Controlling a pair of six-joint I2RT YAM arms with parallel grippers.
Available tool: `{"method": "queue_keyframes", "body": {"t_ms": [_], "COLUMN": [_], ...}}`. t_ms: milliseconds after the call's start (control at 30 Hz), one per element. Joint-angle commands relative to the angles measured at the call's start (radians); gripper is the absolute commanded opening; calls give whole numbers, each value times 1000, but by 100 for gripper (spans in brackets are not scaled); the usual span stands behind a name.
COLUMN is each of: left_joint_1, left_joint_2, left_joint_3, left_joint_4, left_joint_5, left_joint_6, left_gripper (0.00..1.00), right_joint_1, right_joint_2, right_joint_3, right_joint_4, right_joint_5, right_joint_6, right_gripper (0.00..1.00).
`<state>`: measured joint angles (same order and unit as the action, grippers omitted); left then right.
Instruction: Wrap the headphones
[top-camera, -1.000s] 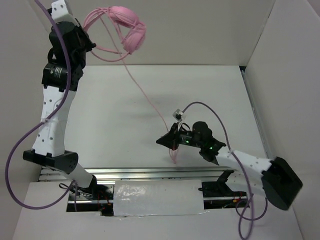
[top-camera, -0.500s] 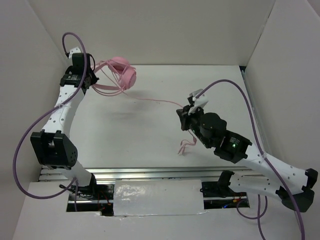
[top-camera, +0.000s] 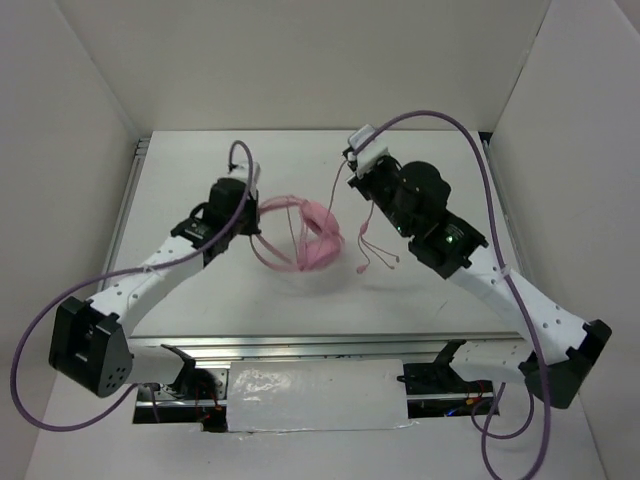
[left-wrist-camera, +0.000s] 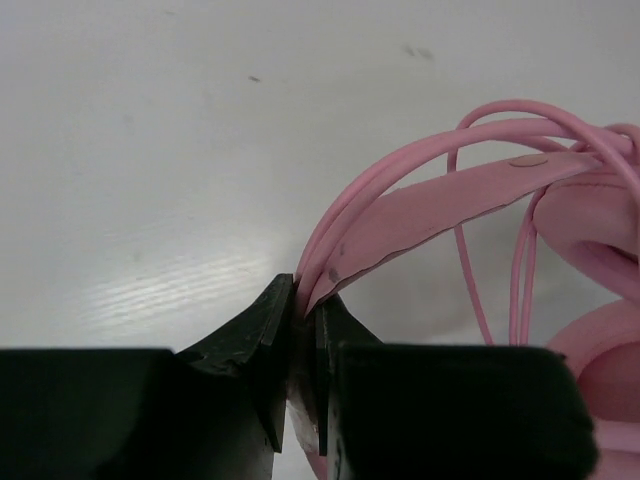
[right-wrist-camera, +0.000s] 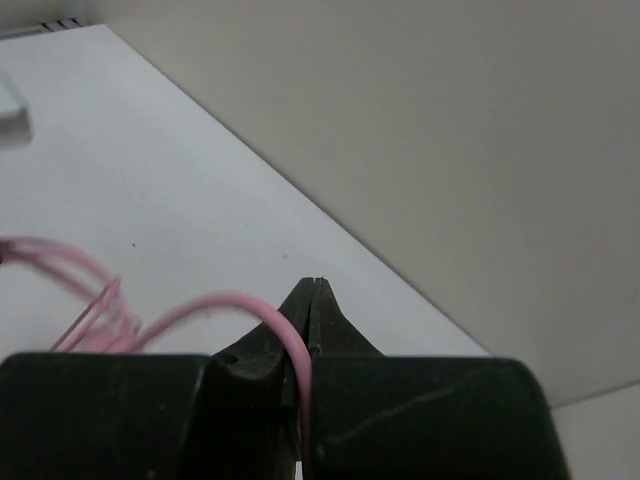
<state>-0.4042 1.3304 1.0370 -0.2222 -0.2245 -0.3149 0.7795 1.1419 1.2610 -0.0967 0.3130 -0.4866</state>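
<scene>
The pink headphones (top-camera: 318, 241) lie low over the middle of the table, ear cups together and cord looped around them. My left gripper (top-camera: 256, 222) sits at their left side, shut on the thin headband (left-wrist-camera: 430, 205); in the left wrist view the band runs out from between the closed jaws of that gripper (left-wrist-camera: 305, 300) toward an ear cup (left-wrist-camera: 600, 225). My right gripper (top-camera: 358, 185) hovers just right of the headphones, shut on the thin pink cord (right-wrist-camera: 235, 300). The right gripper's (right-wrist-camera: 313, 300) tips meet above the cord. The cord's loose end (top-camera: 372, 255) dangles below it.
White walls enclose the table at the back (top-camera: 320, 70), left and right (top-camera: 570, 130). Purple robot cables (top-camera: 430, 115) (top-camera: 30, 330) arc above the right arm and loop off the left arm. A metal rail (top-camera: 320, 345) runs along the near edge.
The left arm swung down from the back-left corner, bringing the headphones to the table's middle. The right arm carried the cord from the near centre toward the back.
</scene>
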Motion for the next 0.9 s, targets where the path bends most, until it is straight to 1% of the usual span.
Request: {"method": "queue_keyframes", "body": {"t_ms": [0,33,67,100,133,167,200,233,267,367,433,500,567,667,700,733,767,800,867], "left_joint_1": [-112,-136,-160,-209,-228,-251,-290,-307,-344,-396,-418,-444,-455,-462,-464,-466,-469,-469,-470], "left_joint_2": [-140,-161,-184,-221,-235,-255,-263,-270,-286,-330,-353,-381,-395,-398,-393,-386,-382,-376,-362], "left_joint_3": [-101,-123,-136,-147,-166,-166,-166,-169,-169,-175,-160,-123,-66,4,53,76,128,156,221], "left_joint_4": [153,162,165,156,153,140,107,101,93,84,76,73,57,21,15,-3,-11,-26,-46], "left_joint_5": [48,68,71,70,62,59,60,38,19,-7,2,-39,-71,-108,-134,-144,-160,-195,-225], "left_joint_6": [86,120,132,146,166,175,187,186,183,175,186,181,185,189,189,194,195,197,195], "left_gripper": [0,0,0,0,0,0,0,0,0,0,0,0,0,0,0,0,0,0,0], "right_joint_1": [-92,-138,-158,-180,-221,-235,-249,-265,-273,-302,-319,-338,-348,-348,-348,-348,-348,-348,-347], "right_joint_2": [105,134,184,203,238,255,271,306,323,386,429,455,478,478,473,460,453,441,429], "right_joint_3": [127,150,167,179,207,218,230,236,236,224,210,189,149,83,25,-6,-56,-83,-147], "right_joint_4": [5,-55,-64,-75,-131,-144,-152,-179,-179,-178,-173,-166,-135,-26,15,91,156,240,317], "right_joint_5": [-270,-300,-368,-414,-480,-588,-630,-659,-672,-696,-742,-797,-843,-884,-885,-896,-893,-885,-905], "right_joint_6": [-127,-144,-144,-132,-138,-136,-120,-116,-104,-67,-31,-4,42,121,152,176,236,270,347], "right_gripper": [0,0,0,0,0,0,0,0,0,0,0,1,2,2,2,2,2,2,2]}}
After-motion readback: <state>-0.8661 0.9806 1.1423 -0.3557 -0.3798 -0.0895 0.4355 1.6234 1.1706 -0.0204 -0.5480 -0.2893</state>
